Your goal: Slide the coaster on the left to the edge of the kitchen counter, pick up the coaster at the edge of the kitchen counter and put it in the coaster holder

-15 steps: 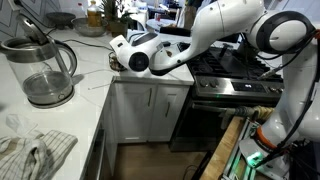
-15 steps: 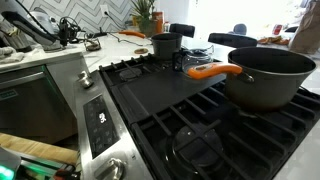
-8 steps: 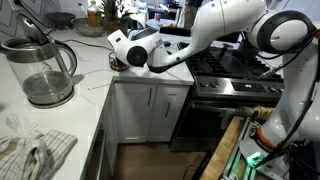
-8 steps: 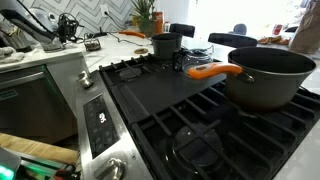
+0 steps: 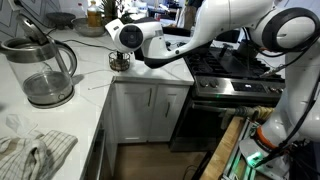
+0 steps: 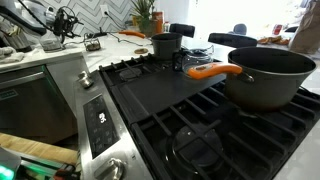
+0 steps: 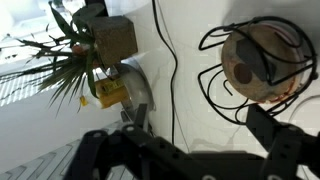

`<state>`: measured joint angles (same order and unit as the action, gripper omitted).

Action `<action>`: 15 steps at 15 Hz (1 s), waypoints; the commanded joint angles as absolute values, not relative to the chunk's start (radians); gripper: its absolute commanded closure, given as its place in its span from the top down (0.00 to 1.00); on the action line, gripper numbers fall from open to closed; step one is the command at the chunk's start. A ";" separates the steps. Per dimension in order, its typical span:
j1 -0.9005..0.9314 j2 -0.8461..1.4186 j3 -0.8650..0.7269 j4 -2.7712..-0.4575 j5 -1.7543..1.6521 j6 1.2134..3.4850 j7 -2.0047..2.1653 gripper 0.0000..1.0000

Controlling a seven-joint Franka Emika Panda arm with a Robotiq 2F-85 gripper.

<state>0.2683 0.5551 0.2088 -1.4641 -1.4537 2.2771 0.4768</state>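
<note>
The coaster holder (image 7: 258,60), a small dark wire basket, stands on the white kitchen counter (image 7: 200,110) and holds a dark-brown coaster (image 7: 250,62). It also shows in an exterior view (image 5: 120,61) near the counter's corner by the stove. My gripper (image 7: 180,135) is open and empty. Its two dark fingers are spread wide, and it hangs above and beside the holder without touching it. In an exterior view the gripper (image 5: 122,40) hovers just over the holder. I see no second coaster lying loose on the counter.
A glass kettle (image 5: 45,68) and a crumpled cloth (image 5: 35,150) sit on the counter (image 5: 90,95). A black cable (image 7: 165,60), a potted plant (image 7: 105,38) and the black stove (image 5: 235,75) are close by. A large pan (image 6: 270,75) with an orange handle stands on the stove.
My gripper has risen up and back from the coaster holder, which now shows below it. The holder and the kettle have not moved.
</note>
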 commanded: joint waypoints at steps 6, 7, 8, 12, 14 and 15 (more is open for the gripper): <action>0.219 0.421 0.269 -1.398 -0.801 2.058 0.076 1.00; 0.216 0.407 0.255 -1.400 -0.740 2.040 0.075 1.00; 0.210 0.389 0.238 -1.414 -0.684 2.030 0.076 1.00; 0.194 0.310 0.158 -1.512 -0.533 1.991 0.153 1.00; 0.176 0.264 0.128 -1.594 -0.463 2.027 0.201 1.00; 0.218 0.347 0.118 -1.463 -0.520 1.998 0.145 1.00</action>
